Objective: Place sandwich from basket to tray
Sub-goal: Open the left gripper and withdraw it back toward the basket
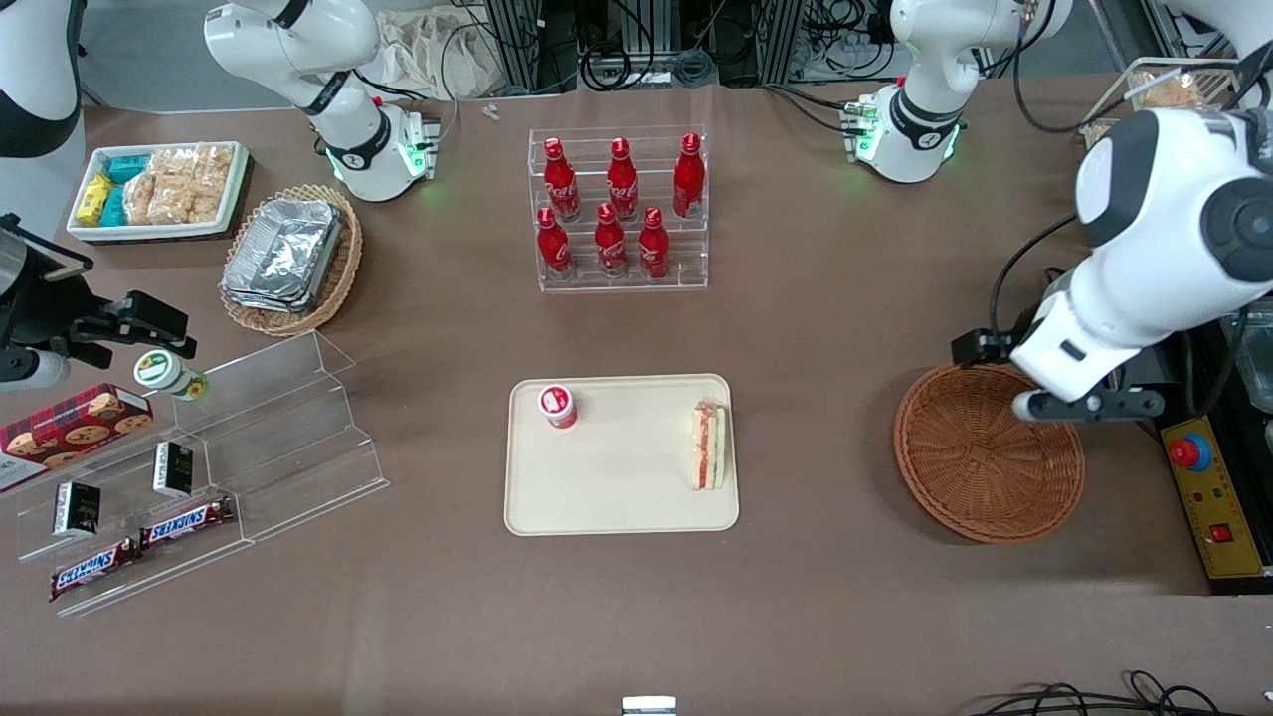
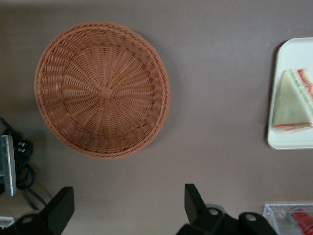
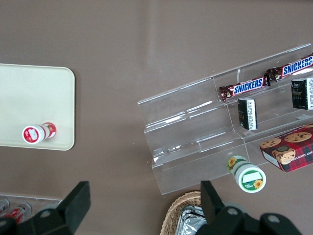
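1. Nearest the front camera: beige tray (image 1: 617, 497) on the brown tabletop (image 1: 845, 617), carrying a sandwich (image 1: 708, 447) along the edge toward the working arm's end.
2. Also on that tray: a red-capped cup (image 1: 558, 406), well apart from the sandwich.
3. Beside the tray: brown wicker basket (image 1: 980, 467), holding nothing.
4. Over the basket's rim: hand (image 1: 1089, 405), fingers (image 2: 194, 200) spread wide, gripping nothing.

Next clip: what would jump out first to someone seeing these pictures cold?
The sandwich lies on the tray at the edge toward the working arm, with a small red-capped bottle at the tray's other end. The basket is empty, and the gripper hangs open above the table beside it, holding nothing. A rack of red bottles stands farther from the camera than the tray.
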Controlling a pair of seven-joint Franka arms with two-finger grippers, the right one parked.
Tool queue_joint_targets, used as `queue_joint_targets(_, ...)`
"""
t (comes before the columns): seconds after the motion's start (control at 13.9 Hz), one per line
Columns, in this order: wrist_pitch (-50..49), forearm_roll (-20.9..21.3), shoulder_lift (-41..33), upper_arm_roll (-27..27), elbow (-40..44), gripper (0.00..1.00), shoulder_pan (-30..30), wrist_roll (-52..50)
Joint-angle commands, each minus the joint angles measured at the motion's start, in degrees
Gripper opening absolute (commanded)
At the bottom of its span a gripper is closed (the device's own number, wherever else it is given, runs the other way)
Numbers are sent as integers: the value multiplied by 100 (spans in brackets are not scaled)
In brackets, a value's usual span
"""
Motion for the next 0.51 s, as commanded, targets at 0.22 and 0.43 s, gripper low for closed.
queue_joint_targets(0.22, -811, -124, 315, 59, 747, 100, 231, 181)
queue_joint_targets(0.43, -1111, -37, 738, -29, 1259, 100, 205, 198)
